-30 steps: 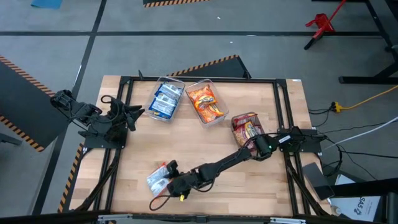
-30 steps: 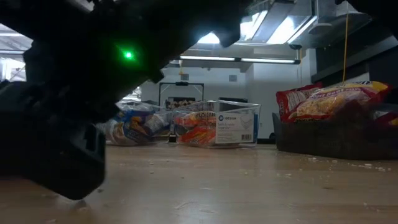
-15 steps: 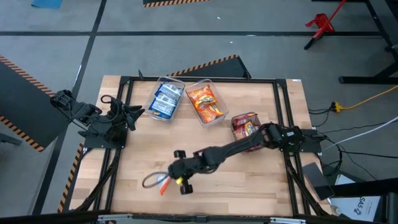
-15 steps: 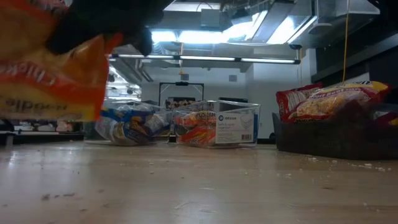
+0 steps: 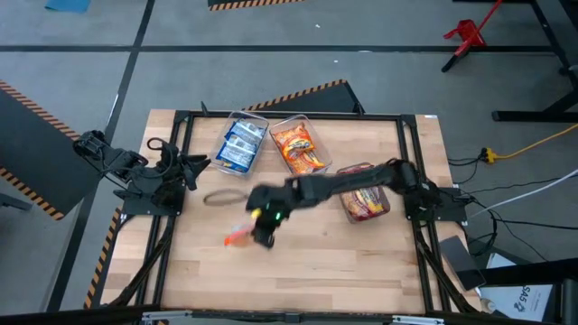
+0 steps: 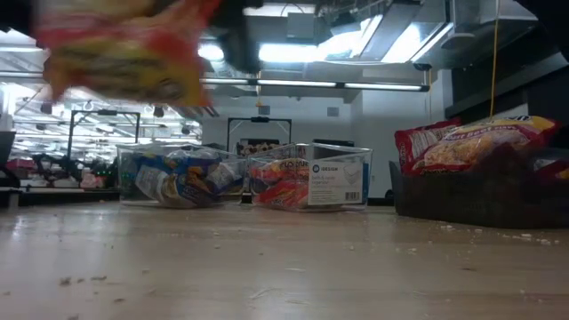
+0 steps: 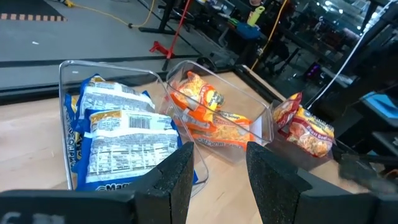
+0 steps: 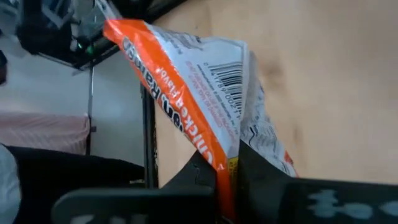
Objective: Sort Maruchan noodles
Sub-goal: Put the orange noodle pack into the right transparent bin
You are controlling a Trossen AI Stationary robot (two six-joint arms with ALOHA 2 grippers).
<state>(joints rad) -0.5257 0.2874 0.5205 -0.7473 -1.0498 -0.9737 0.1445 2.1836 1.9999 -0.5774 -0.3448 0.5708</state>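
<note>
Two bins sit side by side at the counter's (image 5: 361, 271) far edge: the left bin (image 5: 240, 144) has packets (image 7: 118, 134) stacked in it, the right bin (image 5: 299, 149) just beside it has its own packets (image 7: 208, 115). Right of that right bin, a third pile of packets (image 5: 363, 191) sits in a tray. Nearer than the two bins, above mid-counter, the right tool (image 5: 257, 230) clamps one packet (image 8: 193, 99). The left tool (image 5: 194, 164) waits left of the left bin.

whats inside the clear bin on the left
The left clear bin holds blue-and-white noodle packets, stacked, barcode side up on top. How many lie underneath is covered by the top ones. The neighbouring bin holds orange packets.
</note>
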